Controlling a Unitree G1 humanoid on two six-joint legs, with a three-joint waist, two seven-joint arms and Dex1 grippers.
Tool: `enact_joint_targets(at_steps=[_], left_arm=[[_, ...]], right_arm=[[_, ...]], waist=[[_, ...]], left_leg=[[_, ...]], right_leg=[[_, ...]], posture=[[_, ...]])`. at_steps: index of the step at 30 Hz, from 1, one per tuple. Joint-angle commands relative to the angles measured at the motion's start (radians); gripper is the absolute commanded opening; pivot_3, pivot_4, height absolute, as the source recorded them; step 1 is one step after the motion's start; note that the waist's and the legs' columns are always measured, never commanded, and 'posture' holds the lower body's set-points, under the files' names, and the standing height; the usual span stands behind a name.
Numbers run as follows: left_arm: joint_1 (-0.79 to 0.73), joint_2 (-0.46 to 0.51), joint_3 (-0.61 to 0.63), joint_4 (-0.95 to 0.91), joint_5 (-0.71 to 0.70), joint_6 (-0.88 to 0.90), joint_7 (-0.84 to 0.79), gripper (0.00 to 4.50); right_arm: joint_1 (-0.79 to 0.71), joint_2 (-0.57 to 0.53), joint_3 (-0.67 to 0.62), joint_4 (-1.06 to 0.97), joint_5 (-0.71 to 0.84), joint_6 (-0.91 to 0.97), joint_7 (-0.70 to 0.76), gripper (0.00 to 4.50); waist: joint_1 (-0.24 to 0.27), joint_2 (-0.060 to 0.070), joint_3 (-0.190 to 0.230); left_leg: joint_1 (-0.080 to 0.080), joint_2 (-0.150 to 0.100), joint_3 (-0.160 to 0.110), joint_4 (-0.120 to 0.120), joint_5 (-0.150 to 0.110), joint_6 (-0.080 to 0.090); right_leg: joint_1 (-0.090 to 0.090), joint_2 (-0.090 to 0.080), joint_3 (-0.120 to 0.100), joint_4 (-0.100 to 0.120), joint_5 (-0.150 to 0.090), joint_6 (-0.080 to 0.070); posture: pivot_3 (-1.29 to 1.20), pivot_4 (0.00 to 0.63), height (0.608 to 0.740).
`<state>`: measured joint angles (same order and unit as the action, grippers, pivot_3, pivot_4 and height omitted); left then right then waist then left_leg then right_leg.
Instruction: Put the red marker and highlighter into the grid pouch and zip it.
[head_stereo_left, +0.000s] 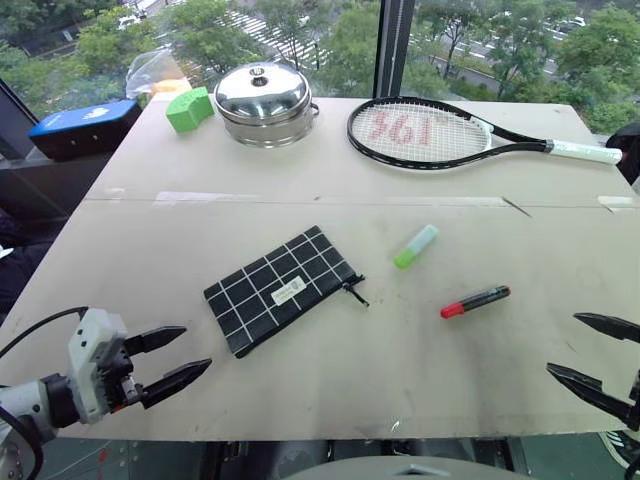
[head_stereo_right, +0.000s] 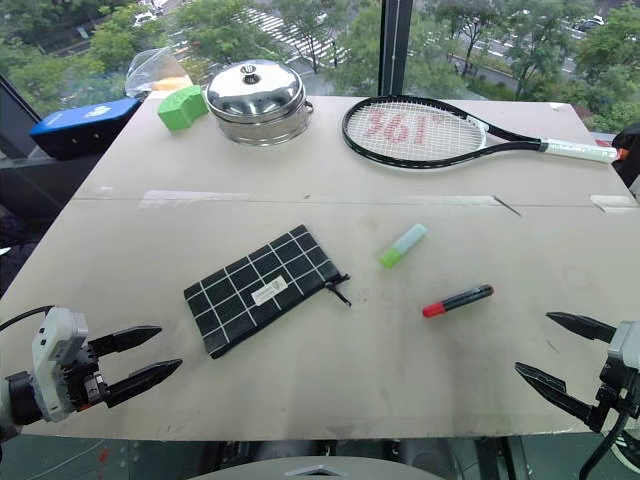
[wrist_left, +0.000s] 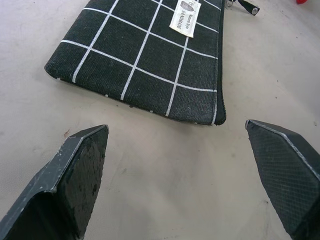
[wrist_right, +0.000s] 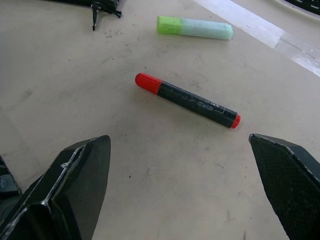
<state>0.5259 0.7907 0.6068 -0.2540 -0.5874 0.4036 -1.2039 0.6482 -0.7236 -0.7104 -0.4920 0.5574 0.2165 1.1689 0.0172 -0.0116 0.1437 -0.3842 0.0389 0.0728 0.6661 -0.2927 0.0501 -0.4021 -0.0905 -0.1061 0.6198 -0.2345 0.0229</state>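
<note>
Standing at the opening step: nothing has been picked up and nothing is in the pouch. The desk (head_stereo_left: 330, 390) carries every task item, each lying loose.

The pouch (head_stereo_left: 280, 288) lies flat near the centre of the desk, set on a diagonal, its zipper pull (head_stereo_left: 356, 290) at its 3 o'clock end. From these views the zip appears closed, though that is a judgement. If so, the next move calls for one end effector to pin the fabric while the other draws the pull along the edge, before either pen can go in.

The marker (head_stereo_left: 475, 301) rests at about 3 o'clock of the pouch, well apart from it, red cap toward the pouch. The highlighter (head_stereo_left: 415, 246) lies at roughly 2 o'clock of the pouch, between it and the marker, green cap nearest the robot. The two pens do not touch.

Left end effector (head_stereo_left: 175, 360): low at the near left edge of the desk, fingers spread wide, empty, aimed toward the pouch's near corner and short of it. In the left wrist view the pouch lies just beyond the fingertips, untouched.

Right end effector (head_stereo_left: 600, 355): low at the near right edge, fingers likewise spread, empty, aimed at the marker, which lies between and beyond the fingertips in the right wrist view.
</note>
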Motion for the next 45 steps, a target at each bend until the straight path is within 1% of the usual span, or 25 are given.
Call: enact_joint_targets(at_steps=[1,4,6,8,10,14,16,18,20,24,26,27,30,35,36,37,39,41,43,45], left_arm=[[-0.018,-0.006,-0.013,-0.026,0.002,-0.029,0.011,4.46],[-0.045,-0.034,-0.033,-0.071,0.022,-0.113,0.016,4.46],[-0.048,-0.047,-0.045,-0.064,0.076,-0.209,0.01,4.46],[-0.049,-0.065,-0.077,-0.038,0.17,-0.351,0.02,4.46],[-0.056,-0.089,-0.121,0.015,0.29,-0.551,0.044,4.46],[-0.052,-0.12,-0.17,0.142,0.43,-0.897,0.079,4.46],[-0.049,-0.128,-0.182,0.204,0.491,-1.034,0.12,4.46],[-0.059,-0.131,-0.198,0.26,0.567,-1.115,0.188,4.46],[-0.079,-0.142,-0.218,0.274,0.628,-1.141,0.254,4.46],[-0.141,-0.16,-0.256,0.244,0.75,-1.098,0.389,4.46],[-0.166,-0.152,-0.273,0.253,0.805,-1.077,0.44,4.46],[-0.176,-0.144,-0.279,0.259,0.827,-1.071,0.462,4.46],[-0.204,-0.124,-0.305,0.271,0.854,-1.032,0.502,4.46],[-0.263,-0.104,-0.389,0.275,0.852,-0.948,0.514,4.46],[-0.279,-0.101,-0.412,0.279,0.84,-0.914,0.499,3.95],[-0.291,-0.096,-0.433,0.281,0.833,-0.885,0.486,3.64],[-0.314,-0.092,-0.466,0.284,0.816,-0.833,0.472,2.74],[-0.328,-0.089,-0.482,0.282,0.802,-0.797,0.466,2.06],[-0.343,-0.085,-0.495,0.266,0.765,-0.73,0.444,1.02],[-0.35,-0.082,-0.501,0.244,0.733,-0.686,0.43,0.14]], right_arm=[[-0.013,-0.001,-0.012,0.016,-0.004,-0.041,0.009,4.5],[-0.063,-0.007,0.034,0.0,0.007,-0.04,-0.008,4.5],[-0.081,-0.008,0.052,-0.021,0.032,-0.02,-0.012,4.5],[-0.102,-0.014,0.079,-0.04,0.071,0.013,-0.01,4.5],[-0.118,-0.028,0.115,-0.067,0.114,0.044,0.008,4.5],[-0.121,-0.067,0.169,-0.148,0.166,0.074,0.053,4.5],[-0.118,-0.083,0.187,-0.186,0.176,0.074,0.072,4.5],[-0.132,-0.09,0.213,-0.21,0.179,0.067,0.078,4.5],[-0.147,-0.095,0.239,-0.22,0.168,0.055,0.085,4.5],[-0.167,-0.098,0.271,-0.229,0.156,0.049,0.076,4.5],[-0.17,-0.097,0.279,-0.232,0.152,0.048,0.071,4.5],[-0.17,-0.096,0.281,-0.233,0.15,0.047,0.069,4.5],[-0.173,-0.092,0.285,-0.233,0.146,0.045,0.057,4.5],[-0.196,-0.079,0.32,-0.231,0.129,0.042,0.018,4.5],[-0.2,-0.076,0.329,-0.233,0.126,0.042,0.011,4.5],[-0.204,-0.074,0.337,-0.236,0.124,0.043,0.004,4.5],[-0.213,-0.069,0.35,-0.242,0.123,0.044,-0.012,4.5],[-0.217,-0.066,0.357,-0.246,0.126,0.046,-0.024,4.5],[-0.219,-0.055,0.374,-0.259,0.128,0.049,-0.046,4.5],[-0.222,-0.044,0.388,-0.267,0.125,0.051,-0.067,4.5]], waist=[[0.0,0.0,0.0],[0.0,0.0,0.0],[0.002,0.0,0.0],[0.001,0.0,0.0],[0.001,0.0,-0.001],[0.002,0.0,-0.001],[0.002,0.0,-0.001],[0.003,-0.001,-0.002],[0.007,0.001,-0.004],[0.027,0.009,-0.008],[0.036,0.013,-0.01],[0.037,0.014,-0.011],[0.037,0.015,-0.012],[0.038,0.016,-0.014],[0.039,0.016,-0.014],[0.04,0.016,-0.014],[0.041,0.016,-0.015],[0.041,0.016,-0.015],[0.04,0.015,-0.015],[0.04,0.016,-0.015]], left_leg=[[0.0,0.0,0.0,0.0,0.0,0.0],[0.0,0.0,0.0,0.0,0.0,0.0],[0.0,0.0,0.0,0.0,0.0,0.0],[0.0,0.0,0.0,-0.001,0.0,0.0],[0.0,0.0,0.001,-0.001,0.0,0.0],[0.0,0.0,0.002,-0.002,0.0,0.0],[0.001,0.0,0.002,-0.002,0.0,0.001],[0.001,0.0,0.002,-0.002,0.0,0.001],[0.001,0.0,0.002,-0.002,0.0,0.001],[0.001,-0.001,0.003,-0.001,0.0,0.001],[0.001,-0.001,0.003,0.0,0.0,0.001],[0.002,-0.001,0.002,0.0,0.0,0.001],[0.004,0.0,0.002,-0.001,0.0,0.001],[0.005,0.0,0.001,0.0,0.002,0.004],[0.005,0.0,0.002,0.0,0.002,0.004],[0.005,0.0,0.001,0.001,0.002,0.004],[0.004,0.0,0.002,0.001,0.002,0.005],[0.004,0.0,0.002,0.001,0.002,0.005],[0.004,0.0,0.001,0.001,0.002,0.005],[0.005,0.0,0.001,0.001,0.002,0.005]], right_leg=[[0.0,0.0,0.0,0.0,0.0,0.0],[0.0,0.0,0.0,0.0,0.0,0.0],[0.0,0.0,0.0,0.0,0.0,0.0],[0.0,0.0,0.0,0.0,0.001,-0.001],[0.0,0.0,0.0,0.0,0.003,-0.004],[0.0,-0.001,0.0,-0.001,0.003,-0.005],[0.0,-0.001,0.0,-0.001,0.003,-0.005],[0.0,-0.001,0.0,-0.001,0.003,-0.005],[0.0,-0.002,0.0,-0.001,0.003,-0.004],[0.001,-0.003,0.0,0.0,0.001,-0.001],[0.001,-0.004,-0.002,0.001,0.001,-0.001],[0.001,-0.004,-0.003,0.002,0.001,-0.001],[0.003,-0.003,-0.005,0.004,0.001,-0.001],[0.004,-0.003,-0.007,0.005,0.001,-0.001],[0.005,-0.003,-0.007,0.005,0.001,-0.001],[0.005,-0.003,-0.008,0.005,0.001,-0.001],[0.005,-0.003,-0.008,0.005,0.001,-0.001],[0.005,-0.003,-0.008,0.005,0.001,-0.001],[0.005,-0.003,-0.008,0.005,0.001,-0.001],[0.005,-0.003,-0.008,0.005,0.001,-0.001]], posture=[[0.0,0.15,0.74],[0.0,0.15,0.74],[0.0,0.15,0.74],[0.0,0.15,0.74],[0.0,0.15,0.74],[0.0,0.15,0.74],[0.0,0.15,0.74],[0.0,0.15,0.74],[0.0,0.15,0.74],[0.0,0.15,0.74],[0.0,0.15,0.74],[0.0,0.15,0.74],[0.0,0.15,0.74],[0.0,0.15,0.74],[0.0,0.15,0.74],[0.0,0.15,0.74],[0.0,0.15,0.74],[0.0,0.15,0.74],[0.0,0.15,0.74],[0.0,0.15,0.74]])
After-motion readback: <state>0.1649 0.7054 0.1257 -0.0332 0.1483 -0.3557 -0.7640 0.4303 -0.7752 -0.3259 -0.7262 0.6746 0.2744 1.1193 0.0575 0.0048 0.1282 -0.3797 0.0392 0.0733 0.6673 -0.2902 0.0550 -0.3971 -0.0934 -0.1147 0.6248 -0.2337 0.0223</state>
